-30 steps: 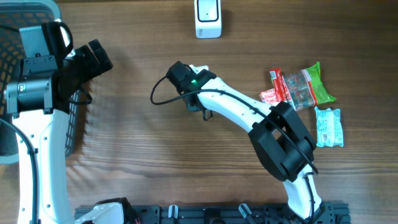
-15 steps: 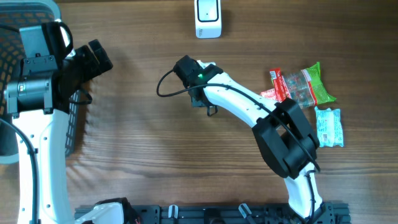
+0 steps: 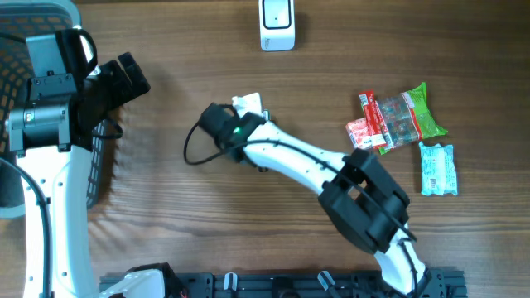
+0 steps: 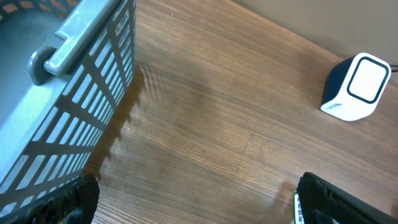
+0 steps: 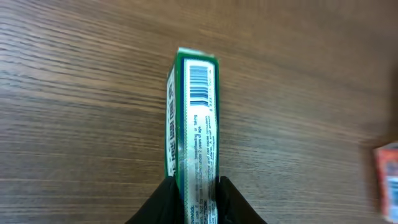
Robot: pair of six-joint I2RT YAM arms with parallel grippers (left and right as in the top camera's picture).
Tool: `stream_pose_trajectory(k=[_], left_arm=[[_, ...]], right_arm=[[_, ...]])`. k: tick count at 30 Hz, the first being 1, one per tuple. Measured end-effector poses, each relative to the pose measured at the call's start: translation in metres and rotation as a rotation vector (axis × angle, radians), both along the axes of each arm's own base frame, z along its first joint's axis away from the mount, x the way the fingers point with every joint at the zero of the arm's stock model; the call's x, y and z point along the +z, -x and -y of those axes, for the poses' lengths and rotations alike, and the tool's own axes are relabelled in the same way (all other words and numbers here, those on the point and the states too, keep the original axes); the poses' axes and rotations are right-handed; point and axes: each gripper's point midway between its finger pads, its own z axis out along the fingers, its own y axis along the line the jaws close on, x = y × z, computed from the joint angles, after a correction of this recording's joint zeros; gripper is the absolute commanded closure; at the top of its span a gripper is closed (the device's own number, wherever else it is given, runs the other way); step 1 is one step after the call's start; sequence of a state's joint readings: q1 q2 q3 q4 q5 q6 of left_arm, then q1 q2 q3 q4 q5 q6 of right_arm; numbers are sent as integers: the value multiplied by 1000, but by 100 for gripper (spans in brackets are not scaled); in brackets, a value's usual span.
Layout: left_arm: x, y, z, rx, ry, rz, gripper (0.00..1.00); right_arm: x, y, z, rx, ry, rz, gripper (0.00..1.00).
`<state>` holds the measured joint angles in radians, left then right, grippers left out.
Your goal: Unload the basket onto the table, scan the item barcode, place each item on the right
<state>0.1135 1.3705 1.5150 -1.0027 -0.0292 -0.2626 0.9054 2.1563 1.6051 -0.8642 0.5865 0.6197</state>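
A narrow green-and-white box is the item, and my right gripper is shut on its lower end. Its barcode faces the wrist camera near the far end. From above, the box pokes out past the right gripper at mid-table, below and left of the white scanner. My left gripper stands open by the basket, holding nothing. In the left wrist view its fingers are spread wide over bare wood, with the scanner at the far right.
A grey slatted basket fills the left edge. At the right lie a red packet, a clear packet with green ends and a teal packet. A black rail runs along the front edge.
The right arm has swung left and slightly toward the front with the box in its grip, moving away from the scanner. The left arm has not moved.
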Motion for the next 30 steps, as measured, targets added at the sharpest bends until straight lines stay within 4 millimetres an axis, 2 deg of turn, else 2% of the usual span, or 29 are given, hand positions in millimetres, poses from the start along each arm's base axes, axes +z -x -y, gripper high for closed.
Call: stream_pose_trajectory(k=[5, 11, 16, 19, 21, 27, 30], left_arm=[[0, 0, 0, 0, 0, 0, 0], [0, 0, 0, 0, 0, 0, 0], [0, 0, 0, 0, 0, 0, 0], [0, 0, 0, 0, 0, 0, 0], [0, 0, 0, 0, 0, 0, 0], [0, 0, 0, 0, 0, 0, 0], [0, 0, 0, 0, 0, 0, 0]], right_arm=[[10, 3, -7, 55, 101, 101, 78], [-5, 0, -4, 67, 154, 103, 77], [-10, -6, 7, 34, 133, 58, 78], [-11, -8, 10, 17, 92, 21, 84], [-6, -9, 9, 9, 42, -1, 87], [41, -16, -7, 3, -233, -29, 87], [50, -21, -18, 9, -379, -78, 86]])
